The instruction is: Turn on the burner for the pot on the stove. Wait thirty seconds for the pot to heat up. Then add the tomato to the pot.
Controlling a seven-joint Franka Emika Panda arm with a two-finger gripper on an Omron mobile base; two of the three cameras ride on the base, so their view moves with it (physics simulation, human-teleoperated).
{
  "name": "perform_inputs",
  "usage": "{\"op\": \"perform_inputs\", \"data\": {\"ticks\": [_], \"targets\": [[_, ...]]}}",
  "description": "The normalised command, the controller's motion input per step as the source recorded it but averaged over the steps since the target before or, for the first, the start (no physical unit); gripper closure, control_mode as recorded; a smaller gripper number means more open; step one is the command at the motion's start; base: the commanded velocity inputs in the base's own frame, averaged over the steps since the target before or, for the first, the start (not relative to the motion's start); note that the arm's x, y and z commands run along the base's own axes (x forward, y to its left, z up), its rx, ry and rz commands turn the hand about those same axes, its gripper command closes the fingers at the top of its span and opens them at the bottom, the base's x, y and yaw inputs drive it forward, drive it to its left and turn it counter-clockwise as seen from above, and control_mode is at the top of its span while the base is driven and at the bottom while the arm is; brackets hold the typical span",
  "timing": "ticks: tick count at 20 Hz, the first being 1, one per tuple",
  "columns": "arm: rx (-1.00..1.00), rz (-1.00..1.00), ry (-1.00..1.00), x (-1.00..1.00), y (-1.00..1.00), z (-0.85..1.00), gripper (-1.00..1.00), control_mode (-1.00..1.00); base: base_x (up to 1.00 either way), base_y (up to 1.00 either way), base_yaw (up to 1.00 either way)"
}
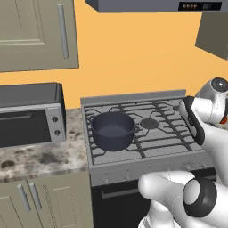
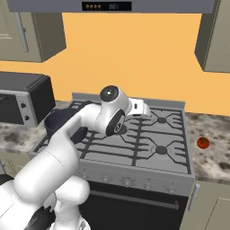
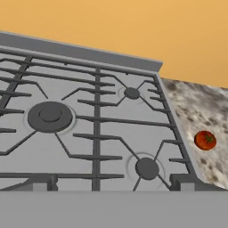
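Note:
The dark pot stands lidless on the front-left burner of the grey stove. In the right base view the pot sits partly behind my arm. The red tomato lies on the speckled counter just right of the stove. My gripper hovers over the middle of the grates, pointing toward the right side. In the hand view its fingertips stand wide apart, open and holding nothing, above the stove, with the tomato at the right.
A grey toaster oven sits on the counter left of the stove. Small knobs line the stove's front panel. A range hood and wall cabinets hang above.

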Motion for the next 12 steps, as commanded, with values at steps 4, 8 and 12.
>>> {"op": "perform_inputs", "data": {"ticks": [4,8,12], "targets": [[0.0,0.0,0.0,0.0,0.0,0.0,-1.0,-1.0,0.0,0.0,0.0],[0.0,0.0,0.0,0.0,0.0,0.0,-1.0,-1.0,0.0,0.0,0.0],[0.0,0.0,0.0,0.0,0.0,0.0,-1.0,-1.0,0.0,0.0,0.0]]}}
